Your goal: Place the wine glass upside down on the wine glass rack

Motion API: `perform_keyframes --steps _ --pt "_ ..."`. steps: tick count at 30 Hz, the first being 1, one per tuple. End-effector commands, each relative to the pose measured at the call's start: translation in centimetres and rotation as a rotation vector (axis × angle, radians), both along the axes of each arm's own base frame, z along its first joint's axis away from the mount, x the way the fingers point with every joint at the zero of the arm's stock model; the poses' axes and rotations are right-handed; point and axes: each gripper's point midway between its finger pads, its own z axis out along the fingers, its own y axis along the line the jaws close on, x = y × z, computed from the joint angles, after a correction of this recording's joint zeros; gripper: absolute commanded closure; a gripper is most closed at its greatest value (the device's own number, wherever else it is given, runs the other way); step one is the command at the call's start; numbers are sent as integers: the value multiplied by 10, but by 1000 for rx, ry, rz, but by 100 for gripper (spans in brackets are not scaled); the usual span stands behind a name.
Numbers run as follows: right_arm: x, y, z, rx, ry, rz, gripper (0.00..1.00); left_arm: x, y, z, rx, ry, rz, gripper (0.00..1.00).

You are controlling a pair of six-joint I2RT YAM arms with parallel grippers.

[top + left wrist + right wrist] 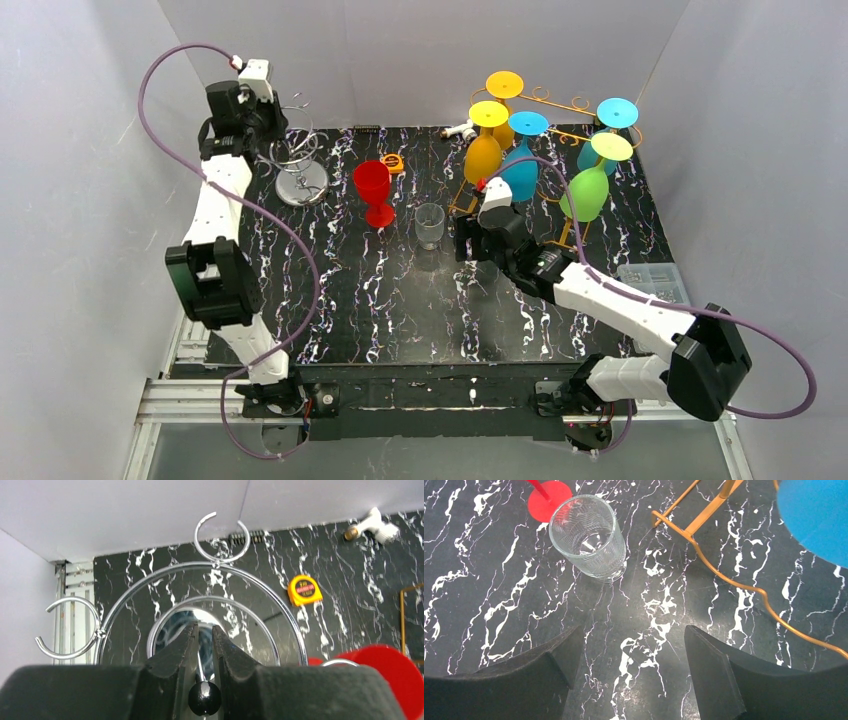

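Steadying the chrome rack (300, 170) at the table's (400, 320) far left corner looks like the step in hand. Centre the jaws on its post and squeeze gently so it doesn't tip. The left gripper (205, 630) is narrow around that post, though contact is unclear. The right gripper (633, 632) hangs wide and empty near a clear tumbler (589, 537). The red wine glass (372, 190) stands upright mid-table.

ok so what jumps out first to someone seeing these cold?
The cluster of bright upside-down plastic wine glasses hanging on the gold wire rack at the far right. Then the lone red plastic wine glass standing upright mid-table beside a clear ribbed glass tumbler. Far left, the left tool straddles the stem of the chrome wire rack, jaws narrow.
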Motion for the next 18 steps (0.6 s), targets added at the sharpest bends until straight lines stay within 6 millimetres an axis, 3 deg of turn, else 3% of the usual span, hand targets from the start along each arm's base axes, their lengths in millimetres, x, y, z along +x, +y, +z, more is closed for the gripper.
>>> perform_keyframes --steps 1,10,13,18 --pt "11 12 15 51 -49 25 18 -45 -6 36 43 -62 -42 100" --pt "23 23 10 71 -47 11 19 -92 -22 77 55 -89 -78 100" --pt "24 23 8 69 -50 7 19 -113 -37 89 42 -100 -113 100" --pt "27 21 4 68 -46 -12 18 -152 -71 89 6 -103 -187 100"
